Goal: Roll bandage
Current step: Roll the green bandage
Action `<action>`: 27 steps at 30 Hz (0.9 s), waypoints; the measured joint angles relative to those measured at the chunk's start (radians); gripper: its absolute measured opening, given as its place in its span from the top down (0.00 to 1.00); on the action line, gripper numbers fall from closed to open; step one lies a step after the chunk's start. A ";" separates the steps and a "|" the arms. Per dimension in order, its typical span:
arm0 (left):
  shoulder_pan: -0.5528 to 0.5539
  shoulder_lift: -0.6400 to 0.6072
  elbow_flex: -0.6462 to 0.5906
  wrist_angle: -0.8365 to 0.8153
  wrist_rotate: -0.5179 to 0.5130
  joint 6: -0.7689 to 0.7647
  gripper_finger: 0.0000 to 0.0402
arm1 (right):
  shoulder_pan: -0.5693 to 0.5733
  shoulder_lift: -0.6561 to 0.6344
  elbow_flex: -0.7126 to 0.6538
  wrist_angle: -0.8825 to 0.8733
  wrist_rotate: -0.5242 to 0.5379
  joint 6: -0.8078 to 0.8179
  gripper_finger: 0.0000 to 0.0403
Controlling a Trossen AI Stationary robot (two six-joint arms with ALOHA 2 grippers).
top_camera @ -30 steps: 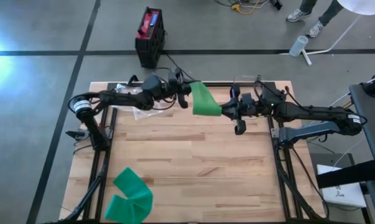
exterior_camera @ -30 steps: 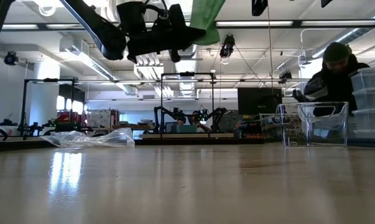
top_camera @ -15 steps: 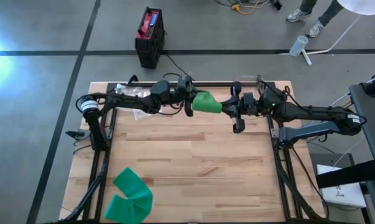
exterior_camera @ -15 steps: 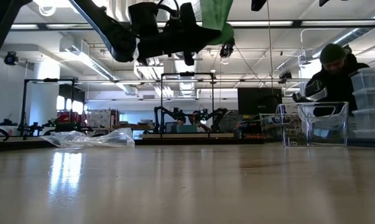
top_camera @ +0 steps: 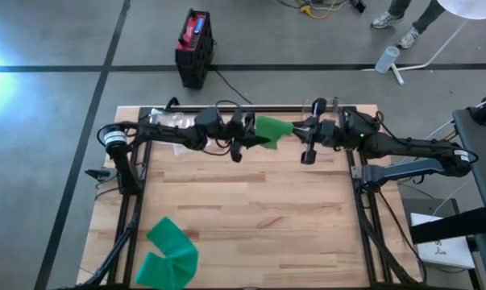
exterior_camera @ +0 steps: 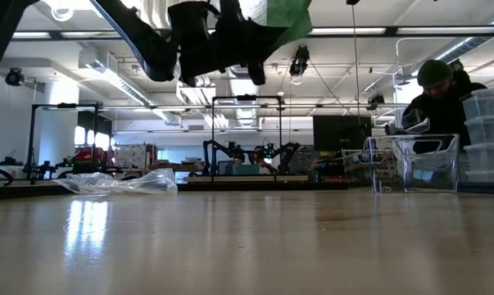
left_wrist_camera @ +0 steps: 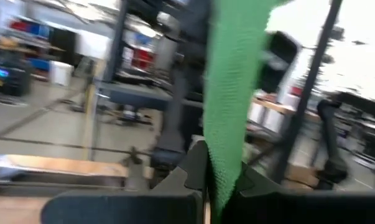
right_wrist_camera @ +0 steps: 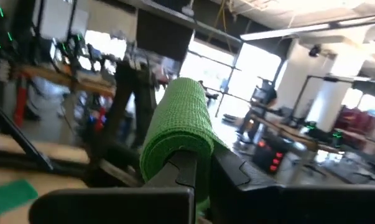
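Observation:
A green bandage (top_camera: 271, 129) is held in the air between my two grippers above the table's far middle. Its rolled part (right_wrist_camera: 178, 124) is at my right gripper (top_camera: 305, 138), which is shut on it. Its flat free strip (left_wrist_camera: 231, 93) runs to my left gripper (top_camera: 249, 141), which is shut on the strip. The low view shows the left gripper (exterior_camera: 238, 37) high up with the green cloth (exterior_camera: 283, 15) beside it. My left gripper pinches the bandage's flat strip (left_wrist_camera: 219, 177) between its two fingers; the strip runs straight away from the fingers, clear of the table. My right gripper pinches the bandage's rolled end (right_wrist_camera: 186, 155) between its two fingers, and the roll sticks out past the fingertips, clear of the table.
A second green bandage (top_camera: 168, 251) lies loosely folded at the table's near left corner. A crumpled clear plastic bag (top_camera: 172, 122) lies at the far left, a clear box (exterior_camera: 412, 164) at the far right. A person (exterior_camera: 443, 94) sits beyond the table.
My left gripper has moved toward the table's near edge. The broad green strip between the grippers is still about as long and still spread out. My right gripper has turned about its wrist.

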 joint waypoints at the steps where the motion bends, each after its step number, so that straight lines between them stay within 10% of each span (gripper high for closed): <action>1: -0.008 -0.005 -0.004 0.002 0.010 0.001 1.00 | 0.000 0.002 0.000 -0.010 0.012 -0.011 0.98; 27: -0.127 -0.293 -0.241 -0.030 -0.232 0.233 1.00 | 0.000 0.123 0.000 0.085 0.127 -0.011 0.98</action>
